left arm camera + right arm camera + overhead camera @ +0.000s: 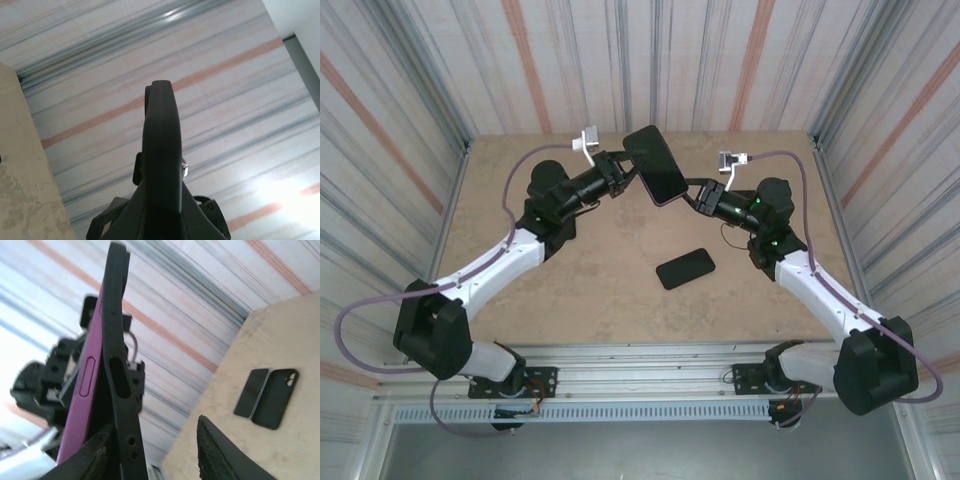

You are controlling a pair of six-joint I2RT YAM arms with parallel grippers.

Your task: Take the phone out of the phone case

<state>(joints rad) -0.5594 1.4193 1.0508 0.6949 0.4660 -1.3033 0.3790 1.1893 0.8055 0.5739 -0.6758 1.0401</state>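
Observation:
The black phone case (655, 165) is held tilted in the air over the back of the table, with my left gripper (620, 170) shut on its upper end. In the left wrist view the case (161, 130) rises edge-on from between the left gripper's jaws (161, 172). In the right wrist view the purple phone (82, 390) has come away from the case (120, 365) along the near side. My right gripper (698, 192) is at the lower end, open (155, 425). The case's edge stands against its left finger (95, 455), and the other finger (215, 450) is well apart.
A dark phone (250, 392) and a second black case (277, 397) lie side by side on the tan table (570, 290), mostly hidden in the top view under my left arm. Striped walls close in the table on three sides.

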